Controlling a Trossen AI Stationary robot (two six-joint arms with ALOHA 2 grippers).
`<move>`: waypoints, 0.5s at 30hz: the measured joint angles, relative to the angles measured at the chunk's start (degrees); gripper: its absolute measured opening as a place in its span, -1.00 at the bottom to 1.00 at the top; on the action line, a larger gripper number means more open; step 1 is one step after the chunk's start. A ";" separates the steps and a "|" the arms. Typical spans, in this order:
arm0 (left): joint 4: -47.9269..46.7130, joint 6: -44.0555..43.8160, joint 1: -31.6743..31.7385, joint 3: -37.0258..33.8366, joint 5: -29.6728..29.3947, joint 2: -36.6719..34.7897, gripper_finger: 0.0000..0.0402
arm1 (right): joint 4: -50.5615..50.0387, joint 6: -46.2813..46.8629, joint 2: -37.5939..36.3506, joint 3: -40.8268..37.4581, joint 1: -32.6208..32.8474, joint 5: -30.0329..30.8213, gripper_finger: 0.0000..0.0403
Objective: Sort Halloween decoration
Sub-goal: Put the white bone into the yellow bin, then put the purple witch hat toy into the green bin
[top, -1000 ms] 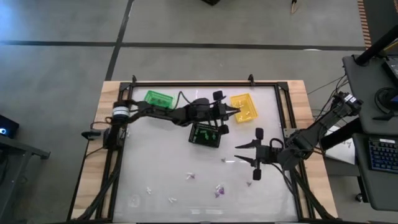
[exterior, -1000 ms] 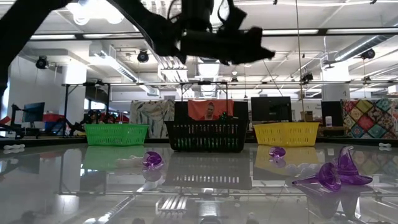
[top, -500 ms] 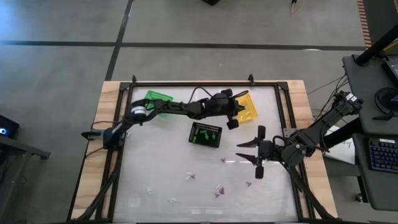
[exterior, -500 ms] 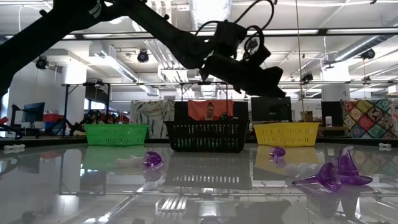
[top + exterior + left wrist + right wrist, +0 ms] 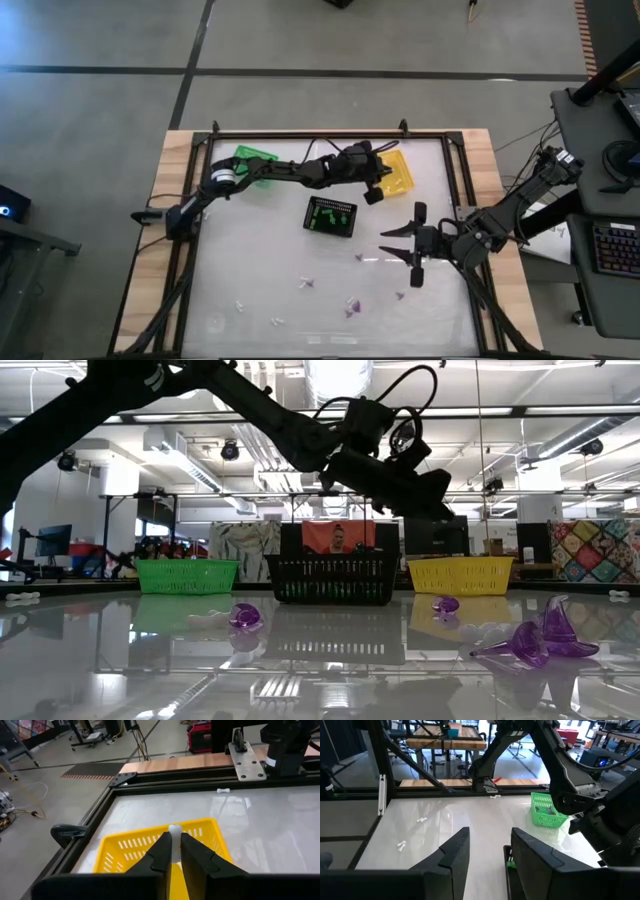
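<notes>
- Left gripper (image 5: 174,836): reached across the far side of the bench (image 5: 260,270), above the yellow basket (image 5: 393,172); jaws nearly together, pinching a small white trinket (image 5: 174,828) at their tips.
- Right gripper (image 5: 398,243): high over the bench right of centre, near the black basket (image 5: 330,216); jaws spread apart, nothing between them.
- Green basket (image 5: 253,160): far left of the bench, partly under the left arm.
- Black basket: middle of the bench, green pieces visible inside.
- Yellow basket: far right of the row of three, directly below the left gripper's fingers.
- Loose trinkets: several small purple and white pieces scattered on the near half of the bench, among them a purple one (image 5: 349,303) and a white one (image 5: 240,305); in the low view a purple trinket (image 5: 244,616) lies in front of the black basket and a larger purple one (image 5: 540,639) lies near the camera at right.
- Small white trinket (image 5: 223,791): alone near the far rail of the bench, seen past the yellow basket in the left wrist view.
- Person (image 5: 338,539): seen in the room behind the black basket in the low view.
</notes>
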 joint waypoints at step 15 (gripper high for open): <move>-3.10 -1.30 -0.39 -0.11 1.00 -1.95 -0.46 | -0.21 5.63 0.02 0.00 -0.02 1.62 -0.32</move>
